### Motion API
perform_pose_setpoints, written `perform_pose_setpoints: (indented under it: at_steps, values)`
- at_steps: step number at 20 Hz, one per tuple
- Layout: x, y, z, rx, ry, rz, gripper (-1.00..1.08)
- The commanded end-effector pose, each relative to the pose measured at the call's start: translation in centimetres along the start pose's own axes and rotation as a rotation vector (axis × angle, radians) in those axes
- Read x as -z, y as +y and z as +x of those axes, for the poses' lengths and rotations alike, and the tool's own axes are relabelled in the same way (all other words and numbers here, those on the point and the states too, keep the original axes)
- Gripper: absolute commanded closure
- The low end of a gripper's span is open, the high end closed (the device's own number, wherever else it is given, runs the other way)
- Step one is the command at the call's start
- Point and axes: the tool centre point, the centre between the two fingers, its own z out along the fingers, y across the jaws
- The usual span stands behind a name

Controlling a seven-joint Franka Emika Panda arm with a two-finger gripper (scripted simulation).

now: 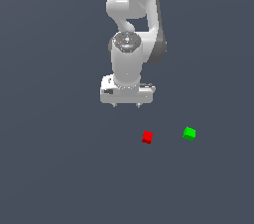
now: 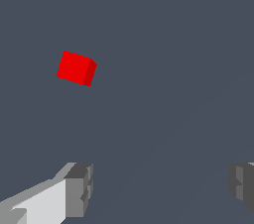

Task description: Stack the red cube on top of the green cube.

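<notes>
The red cube [image 1: 147, 137] lies on the dark grey floor, toward the exterior view's right of centre. The green cube [image 1: 189, 133] lies a short way further to the exterior view's right, apart from it. My gripper [image 1: 126, 104] hangs above the floor, up and to the exterior view's left of the red cube, open and empty. In the wrist view the red cube [image 2: 76, 68] lies ahead of the two spread fingertips [image 2: 79, 188], outside the gap between them. The green cube is out of the wrist view.
The white arm [image 1: 134, 29] rises behind the gripper. The floor [image 1: 59, 168] is plain dark grey, with nothing else on it in view.
</notes>
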Motion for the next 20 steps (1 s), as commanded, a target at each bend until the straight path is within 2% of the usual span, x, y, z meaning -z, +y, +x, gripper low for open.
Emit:
perform_pose_setpoints:
  at_steps: [1, 10, 20]
  values:
    - [0.0, 0.0, 0.0, 0.0, 0.0, 0.0, -0.92]
    - [-1.0, -1.3, 0.8, -0.034, 0.002, 0.002, -0.92]
    - [-4.5, -5.4, 3.9, -0.152, 0.01, 0.007, -0.92]
